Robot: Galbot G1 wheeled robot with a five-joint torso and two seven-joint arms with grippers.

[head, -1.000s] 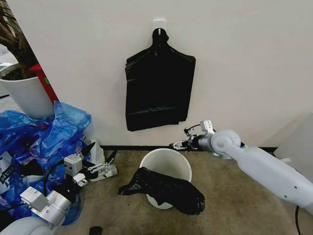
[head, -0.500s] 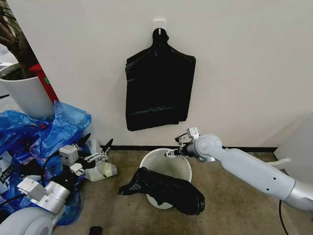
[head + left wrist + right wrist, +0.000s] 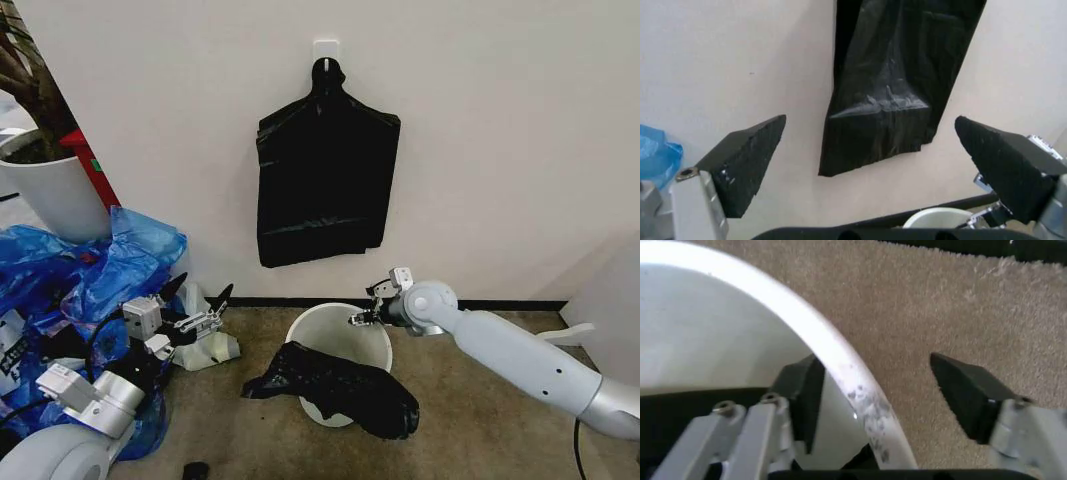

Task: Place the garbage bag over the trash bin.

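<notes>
The right claw (image 3: 363, 318) is partly closed and closing as it lowers over the far rim of the trash bin (image 3: 338, 345). In the right wrist view its jaws are straddling that rim, one finger (image 3: 797, 390) inside the bin and the other outside over the carpet (image 3: 920, 305), spread as if to pinch the wall or steady the bin; nothing is caught between them. The garbage bag (image 3: 335, 390) is lying crumpled across the bin's near rim, partly spilling onto the carpet in front of the bin, so the mouth is not yet covered. The left claw (image 3: 200, 305) is waiting to the left of the bin, released and grasping nothing, its fingers pointing toward the flat black bundle (image 3: 322, 180) hung on the wall above the bin. Blue bags (image 3: 90, 270) are heaped farther left of the bin.
</notes>
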